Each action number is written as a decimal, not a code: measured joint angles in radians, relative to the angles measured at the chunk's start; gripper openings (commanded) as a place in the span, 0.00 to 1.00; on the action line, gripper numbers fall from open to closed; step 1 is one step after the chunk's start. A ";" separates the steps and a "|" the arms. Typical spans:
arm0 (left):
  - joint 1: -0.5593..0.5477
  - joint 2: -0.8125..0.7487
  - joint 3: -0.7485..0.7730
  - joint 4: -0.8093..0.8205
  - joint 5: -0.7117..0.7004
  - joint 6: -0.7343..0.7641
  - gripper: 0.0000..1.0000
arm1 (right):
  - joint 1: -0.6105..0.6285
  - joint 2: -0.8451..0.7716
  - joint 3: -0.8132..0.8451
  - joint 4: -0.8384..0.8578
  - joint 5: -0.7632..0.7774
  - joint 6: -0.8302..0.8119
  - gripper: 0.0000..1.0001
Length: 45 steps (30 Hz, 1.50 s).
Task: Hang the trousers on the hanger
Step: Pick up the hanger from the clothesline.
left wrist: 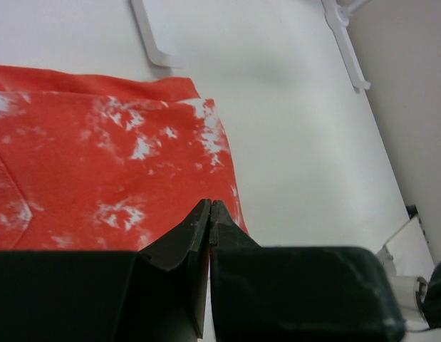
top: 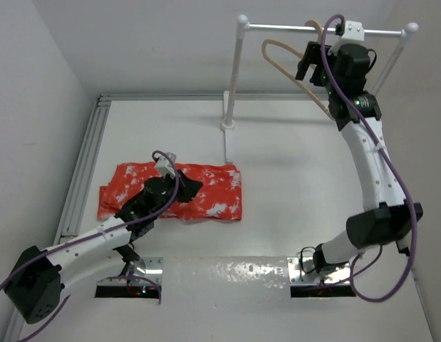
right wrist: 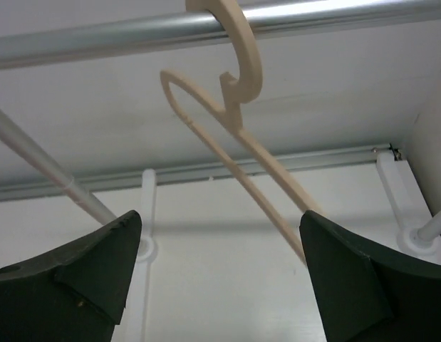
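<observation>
On the left half of the tabletop (top: 313, 164), seen from above, the trousers (top: 220, 194) lie flat and folded into a wide band. The left claw (top: 194, 187) hovers well above their middle, presumably there to lift the cloth. The arm covers the centre of the fabric, so no waist button can be made out. At the far right the hanger (top: 281, 63) hangs by its hook from the white rail (top: 277, 27), clear of the tabletop. The right claw (top: 310, 63) is raised beside it and hides its right end. In the left wrist view the left claw (left wrist: 209, 208) is clenched, tips pressed together high over the near right edge of the trousers (left wrist: 99, 164). Whether a fold is caught between them cannot be told, since the claw's own body cuts off the cloth below. In the right wrist view the right claw (right wrist: 219, 219) is released, its fingers spread wide to either side of the hanger (right wrist: 243, 68) without touching it, likely so it can close on the sloping arm. The hook rides over the rail (right wrist: 99, 43), and the hanger's lower end disappears behind the right finger.
</observation>
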 measured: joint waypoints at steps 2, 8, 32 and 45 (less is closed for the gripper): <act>-0.027 0.000 -0.005 0.000 0.001 0.005 0.03 | -0.036 0.081 0.100 -0.058 -0.034 -0.027 0.91; -0.060 0.026 -0.008 0.009 0.004 0.016 0.03 | -0.137 0.222 0.140 -0.175 -0.087 -0.071 0.87; -0.060 0.106 -0.008 0.037 0.004 0.022 0.03 | -0.168 0.065 -0.161 -0.072 -0.206 -0.055 0.25; -0.060 0.106 -0.006 0.037 0.003 0.021 0.04 | -0.170 -0.040 -0.259 0.078 -0.214 0.008 0.00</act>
